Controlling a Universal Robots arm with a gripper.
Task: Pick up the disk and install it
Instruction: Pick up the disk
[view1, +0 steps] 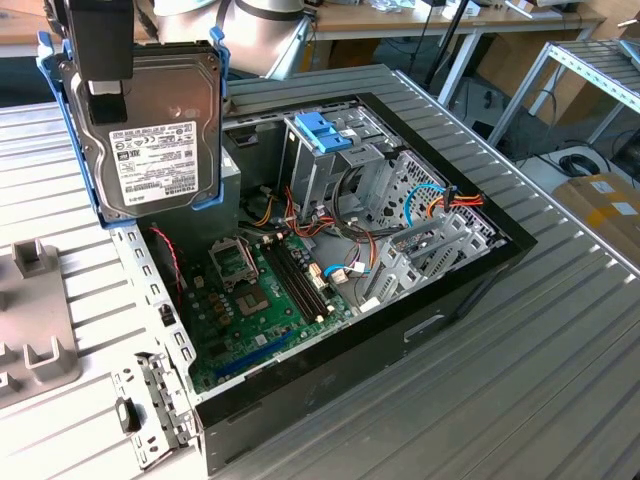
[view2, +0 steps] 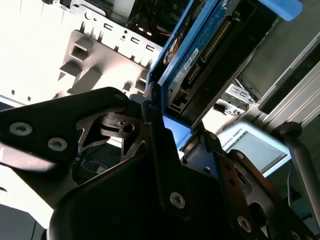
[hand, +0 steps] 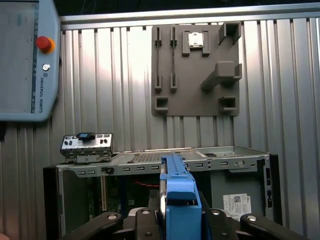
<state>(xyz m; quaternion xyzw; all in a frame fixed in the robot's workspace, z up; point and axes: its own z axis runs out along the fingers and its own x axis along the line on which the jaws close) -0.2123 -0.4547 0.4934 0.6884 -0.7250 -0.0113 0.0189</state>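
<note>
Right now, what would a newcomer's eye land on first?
The disk, label facing the camera, held upright in the gripper at the exterior view's upper left. Then the open computer case beside it, with its green motherboard and the blue latch atop the metal cage.

The disk in the hand, above the computer case

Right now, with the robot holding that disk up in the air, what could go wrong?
The hand pinches the disk near one edge, up by the open computer case; a slip could drop it onto the motherboard.
Orange and blue cables lie loose beside the metal cage; the disk might snag them going in.
</note>
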